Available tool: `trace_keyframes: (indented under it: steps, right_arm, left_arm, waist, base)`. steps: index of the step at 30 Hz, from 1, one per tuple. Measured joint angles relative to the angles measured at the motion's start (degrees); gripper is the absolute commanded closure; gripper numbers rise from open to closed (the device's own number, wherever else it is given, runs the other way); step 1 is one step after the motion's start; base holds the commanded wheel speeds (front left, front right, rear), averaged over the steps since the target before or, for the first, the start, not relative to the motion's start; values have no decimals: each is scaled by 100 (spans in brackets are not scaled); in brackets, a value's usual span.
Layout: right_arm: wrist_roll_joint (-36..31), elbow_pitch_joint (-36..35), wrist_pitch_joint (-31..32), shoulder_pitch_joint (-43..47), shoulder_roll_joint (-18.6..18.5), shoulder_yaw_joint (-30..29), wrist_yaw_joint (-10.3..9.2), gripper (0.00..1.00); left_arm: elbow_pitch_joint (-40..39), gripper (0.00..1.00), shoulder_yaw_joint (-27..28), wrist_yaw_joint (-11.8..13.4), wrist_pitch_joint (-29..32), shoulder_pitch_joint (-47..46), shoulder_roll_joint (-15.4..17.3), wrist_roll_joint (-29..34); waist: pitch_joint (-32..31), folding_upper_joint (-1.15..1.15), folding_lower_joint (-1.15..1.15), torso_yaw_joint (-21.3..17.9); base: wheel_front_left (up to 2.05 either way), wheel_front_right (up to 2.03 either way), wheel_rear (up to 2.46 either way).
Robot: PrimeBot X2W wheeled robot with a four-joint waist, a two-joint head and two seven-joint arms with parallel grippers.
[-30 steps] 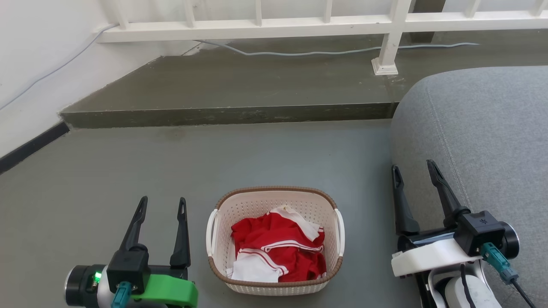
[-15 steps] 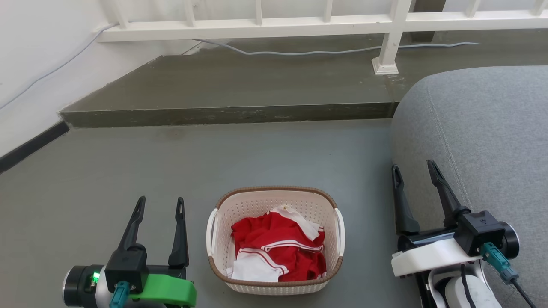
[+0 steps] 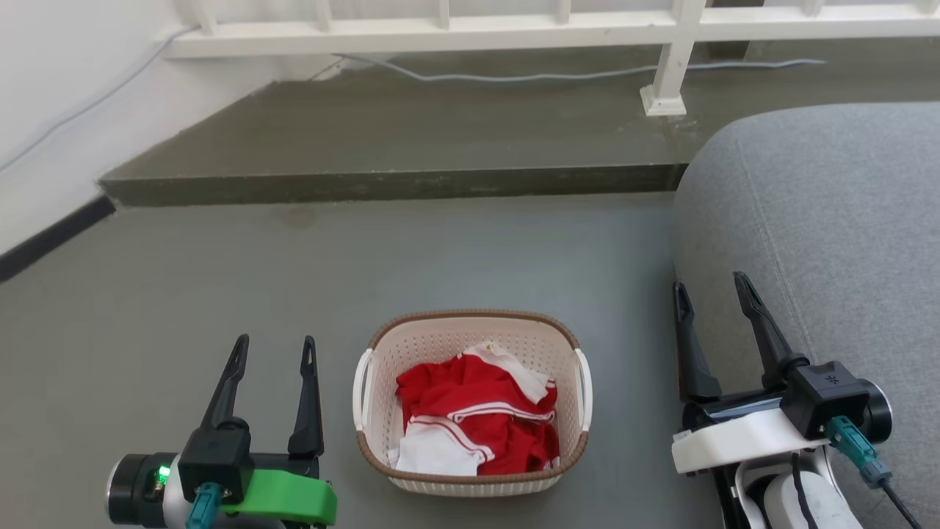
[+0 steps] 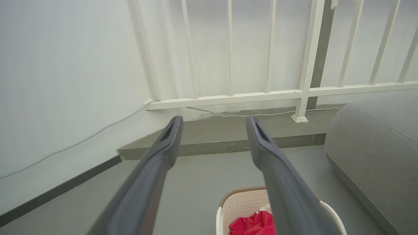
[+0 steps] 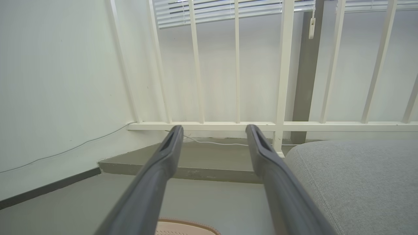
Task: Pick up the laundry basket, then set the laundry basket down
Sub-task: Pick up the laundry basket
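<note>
**Basket on the floor, both grippers apart and not yet on it**

The small cream-white perforated plastic laundry basket [image 3: 440, 345], with its brown woven-look rim, stands upright on the grey floor [image 3: 220, 279]. It is near the robot and roughly midway between the two arms. Crumpled red-and-white clothing [image 3: 477, 426] lies inside it.

The left gripper [image 3: 276, 342] hangs to the basket's left with its two dark fingers spread and nothing between them. The right gripper [image 3: 709, 283] is spread and empty too. It sits further to the right, close against the rounded grey fabric sofa [image 3: 830, 235]. Neither gripper touches the basket.

The pick-up looks to be at its start, with the reach still to come. Next, each arm likely has to swing inward and down. The left should go to the white left handle [image 3: 360, 389] and the right to the white right handle [image 3: 585, 389]. Both would then close and lift evenly so the load stays level.
</note>
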Motion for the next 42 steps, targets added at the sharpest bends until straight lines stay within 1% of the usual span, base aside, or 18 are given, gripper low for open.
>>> trace_keyframes:
  steps: [10,13,16,20,22,29,30,42]
  right_arm:
    - [11,-20,0,-166,-1,13,3,0]
    - [-14,60,-1,-332,-1,13,18,0]
    - [-15,212,-5,-480,-4,11,38,0]
    - [-18,441,-7,-733,-13,4,121,0]
    - [-125,631,-7,-949,-79,-4,135,0]
    - [-119,1182,-7,-1438,-86,-38,179,0]
    - [-118,1262,-7,-1507,-87,-37,222,0]
    - [-22,2130,-7,-2523,-93,-235,222,0]
  left_arm:
    - [-103,0,13,-2,0,-144,-3,-1]
    - [-92,0,-2,-90,0,-286,-4,-2]
    - [12,0,-5,-109,0,-458,-10,-29]
    - [255,0,-24,-152,0,-650,-12,-81]
    - [437,0,-32,-192,0,-839,-14,-151]
    - [980,0,-26,-245,0,-1346,-31,-198]
    - [1059,0,-26,-246,0,-1431,-31,-200]
    - [2046,0,0,-304,0,-2432,-65,-219]
  waist:
    - [450,0,0,11]
    - [644,0,0,11]
    - [855,0,0,9]
    - [1156,0,0,4]
    - [1388,0,0,-2]
    - [1945,0,0,-18]
    - [2024,0,0,-20]
    - [2997,0,1,-5]
  base:
    - [0,0,0]
    - [0,0,0]
    - [0,0,0]
    - [0,0,0]
    - [0,0,0]
    - [0,0,0]
    - [0,0,0]
    - [0,0,0]
